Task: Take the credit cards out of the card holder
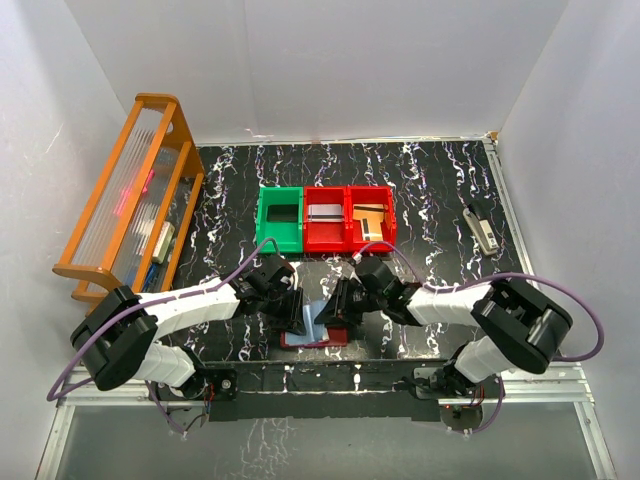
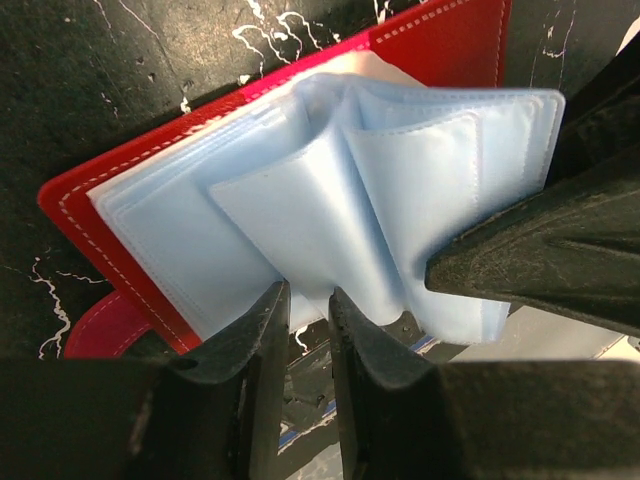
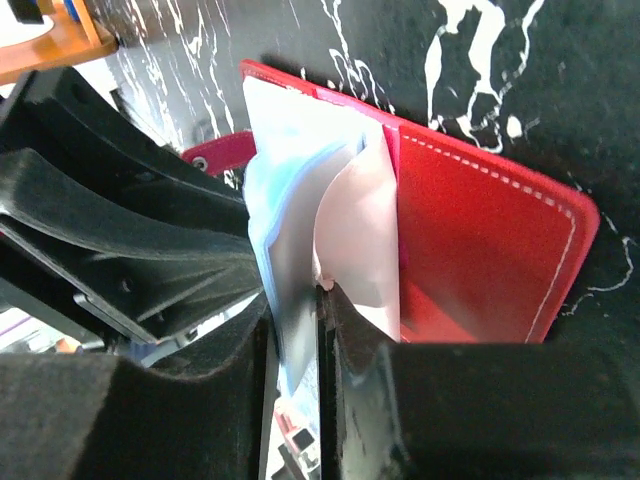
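Card holder [image 1: 316,336] lies open at the near table edge, directly between my two hands. Its cover is flat, long side running left to right, spine pointing away from me. Left gripper [image 1: 296,312] sits over its left half, right gripper [image 1: 340,304] over its right half; neither is nearer, both are on it. Plastic sleeves [image 2: 330,190] fan up from the spine. Right wrist view: my right fingers [image 3: 400,420] are closed to a slit on one pale leaf. Left wrist view: my left fingers [image 2: 250,360] stand narrow, a sleeve edge at the mouth of the gap; gripped or not, I cannot tell. Neither wrist view shows a card inside the sleeves. Only the top view shows tan and brown credit cards [image 1: 368,222], lying in the right-hand red bin [image 1: 392,220], well beyond the holder. My judgement: next, part the leaves to check for any card left.
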Controlling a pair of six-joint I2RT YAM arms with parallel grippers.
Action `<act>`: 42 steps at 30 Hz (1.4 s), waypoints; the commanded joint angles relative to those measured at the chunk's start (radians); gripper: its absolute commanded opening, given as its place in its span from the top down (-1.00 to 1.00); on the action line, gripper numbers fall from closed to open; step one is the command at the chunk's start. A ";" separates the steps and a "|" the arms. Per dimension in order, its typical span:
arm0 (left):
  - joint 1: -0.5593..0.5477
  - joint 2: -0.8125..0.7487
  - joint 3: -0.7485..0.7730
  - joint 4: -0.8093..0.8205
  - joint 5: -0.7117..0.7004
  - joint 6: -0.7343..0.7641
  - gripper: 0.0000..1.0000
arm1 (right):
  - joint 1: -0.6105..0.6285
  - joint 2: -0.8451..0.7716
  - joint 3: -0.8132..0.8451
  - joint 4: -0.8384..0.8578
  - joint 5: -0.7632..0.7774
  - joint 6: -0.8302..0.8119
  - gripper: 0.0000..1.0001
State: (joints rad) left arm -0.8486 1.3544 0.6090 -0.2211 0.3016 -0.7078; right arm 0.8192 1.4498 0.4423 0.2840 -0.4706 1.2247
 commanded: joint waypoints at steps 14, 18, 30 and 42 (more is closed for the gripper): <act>-0.007 -0.005 0.008 -0.016 -0.002 0.007 0.60 | 0.008 -0.107 0.114 -0.241 0.154 -0.111 0.75; -0.007 -0.002 0.009 -0.015 -0.002 0.008 0.61 | 0.007 -0.109 0.105 -0.139 0.091 -0.102 1.00; -0.007 0.009 0.009 0.001 0.002 0.002 0.64 | 0.038 0.045 0.120 -0.088 0.031 -0.093 1.00; -0.006 -0.002 0.018 -0.032 -0.019 0.004 0.65 | 0.043 0.043 0.165 -0.197 0.099 -0.143 1.00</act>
State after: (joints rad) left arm -0.8486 1.3666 0.6079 -0.2192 0.2955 -0.7074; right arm 0.8566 1.5505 0.5671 0.1497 -0.4412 1.1210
